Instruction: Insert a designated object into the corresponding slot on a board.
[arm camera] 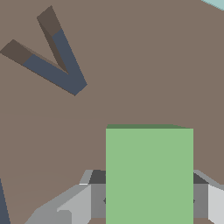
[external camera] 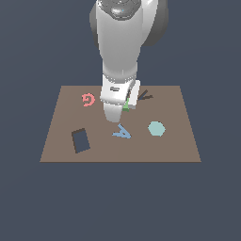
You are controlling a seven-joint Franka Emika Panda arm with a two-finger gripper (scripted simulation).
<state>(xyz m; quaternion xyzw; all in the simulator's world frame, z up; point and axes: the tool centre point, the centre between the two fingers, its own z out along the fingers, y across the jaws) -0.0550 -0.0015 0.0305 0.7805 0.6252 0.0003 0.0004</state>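
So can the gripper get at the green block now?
Probably yes: the gripper is already around the green block, fingers on both sides, and nothing stands between them. Whether it grips firmly cannot be told.

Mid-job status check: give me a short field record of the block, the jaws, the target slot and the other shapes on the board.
block: light-green block, between the jaws, near the V-shaped cut-out
gripper: gripper, jaws on either side of the block; contact unclear
slot: rectangular slot, empty, toward the exterior view's left
board: brown board
other shapes: pink G, blue A, teal hexagon
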